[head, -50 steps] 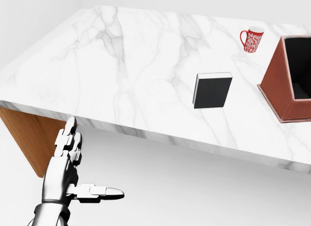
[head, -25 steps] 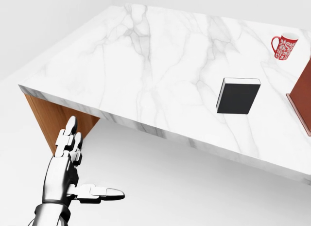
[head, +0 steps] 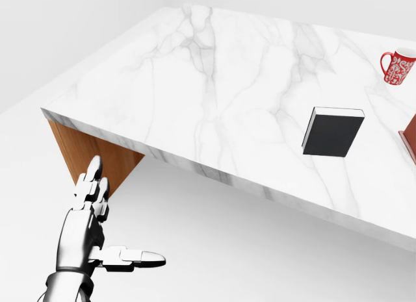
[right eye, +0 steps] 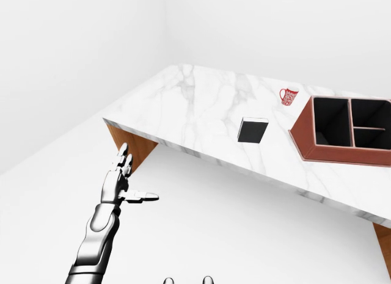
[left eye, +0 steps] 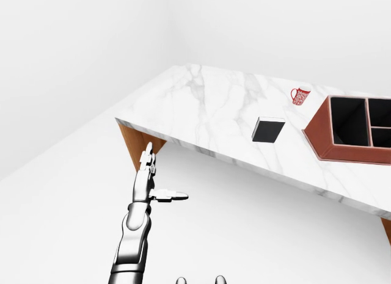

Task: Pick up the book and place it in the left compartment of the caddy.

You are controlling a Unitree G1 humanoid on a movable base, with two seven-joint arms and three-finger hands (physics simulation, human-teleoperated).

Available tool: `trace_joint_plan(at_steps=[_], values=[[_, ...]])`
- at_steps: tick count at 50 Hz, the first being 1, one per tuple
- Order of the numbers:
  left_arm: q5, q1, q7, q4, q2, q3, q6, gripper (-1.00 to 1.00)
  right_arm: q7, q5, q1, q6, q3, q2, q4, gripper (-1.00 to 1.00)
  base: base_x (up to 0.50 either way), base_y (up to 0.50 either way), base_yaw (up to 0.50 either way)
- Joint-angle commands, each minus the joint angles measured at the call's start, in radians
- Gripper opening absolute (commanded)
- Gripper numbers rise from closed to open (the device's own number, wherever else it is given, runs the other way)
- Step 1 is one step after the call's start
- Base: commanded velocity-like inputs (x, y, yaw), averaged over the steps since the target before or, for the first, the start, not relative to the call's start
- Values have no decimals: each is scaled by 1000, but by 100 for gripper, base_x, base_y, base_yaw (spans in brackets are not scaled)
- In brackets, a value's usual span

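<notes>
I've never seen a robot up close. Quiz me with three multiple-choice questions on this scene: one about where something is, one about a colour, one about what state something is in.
1. Where is the book?
A. upright on the marble table
B. inside the caddy
C. on the floor

2. What colour is the mug?
A. blue
B. red with a white pattern
C. plain black

3. What is the left hand doing?
A. gripping the book
B. open, holding nothing
C. resting on the mug

Answers: 1 A, it sits on the tabletop to the left of the caddy in the right-eye view. 2 B, the mug shows red and white. 3 B, its fingers are spread, below the table edge in the head view.
</notes>
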Motion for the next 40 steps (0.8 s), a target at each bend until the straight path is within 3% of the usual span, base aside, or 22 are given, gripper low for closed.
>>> trace_joint_plan(at_steps=[1, 15, 18, 20, 29, 32, 33, 34, 40], values=[[0, 6, 0, -15, -1, -1, 7, 100, -3, -9, -2, 0, 5, -1, 6, 100, 0, 0, 0], [0, 1, 2, -7, -1, -1, 4, 100, -17, -11, -6, 0, 4, -7, 12, 100, 0, 0, 0], [2, 5, 3, -27, -2, -4, 19, 100, -21, -5, -3, 0, -1, -8, 3, 100, 0, 0, 0], [0, -1, 1, -2, -1, 0, 0, 100, -21, -7, -4, 0, -1, -8, 4, 100, 0, 0, 0], [-1, -3, -1, 4, 0, 0, -1, 100, -19, -10, -6, 0, 6, -7, 13, 100, 0, 0, 0], [4, 6, 3, -31, -3, -5, 20, 100, -18, -17, -6, 0, 9, -5, 14, 100, 2, -5, 0], [2, 4, 2, -27, -3, -5, 19, 100, -18, -16, -7, 0, 8, -6, 16, 100, 8, -15, 0], [2, -2, 2, -2, -1, -1, 0, 100, -18, -16, -7, 0, 8, -7, 15, 100, 7, -15, 0], [3, 3, 1, -13, -1, -3, 7, 100, -15, -16, -7, 0, 8, -6, 16, 100, 7, -15, 0]])
